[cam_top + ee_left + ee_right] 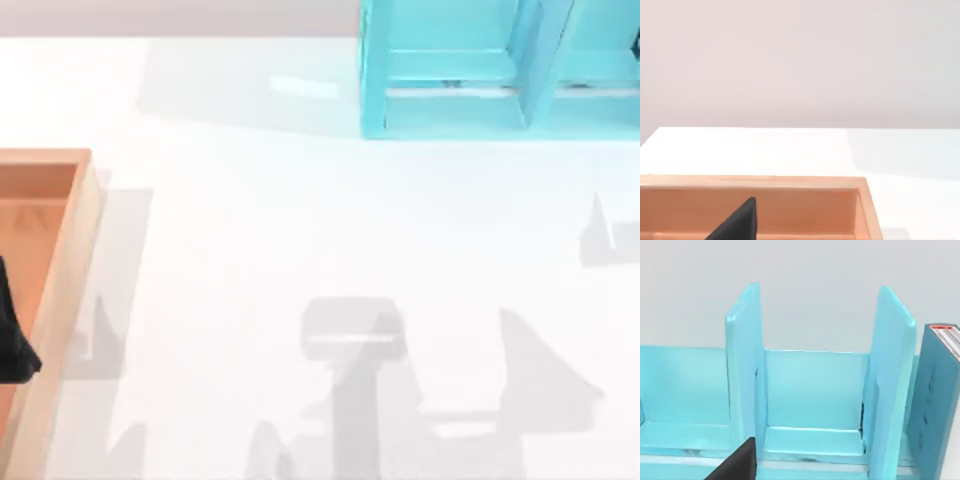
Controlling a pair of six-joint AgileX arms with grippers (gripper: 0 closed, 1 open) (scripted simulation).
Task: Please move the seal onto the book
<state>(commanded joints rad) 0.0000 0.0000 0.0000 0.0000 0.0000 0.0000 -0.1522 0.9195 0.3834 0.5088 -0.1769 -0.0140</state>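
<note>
Book (pixel 940 400) stood upright in light-blue shelf unit (pixel 500 70) at upper right of frame, left gripper (pixel 12 345) over wooden tray (pixel 70 260) at left edge, grip state impossible to tell.

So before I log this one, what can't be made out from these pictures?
- Book: right wrist view, cut by the picture's edge.
- Wooden tray: top view, cut by the left edge.
- Dark shape over the tray: the left gripper, only partly visible.
- Seal: whereabouts cannot be told.
</note>
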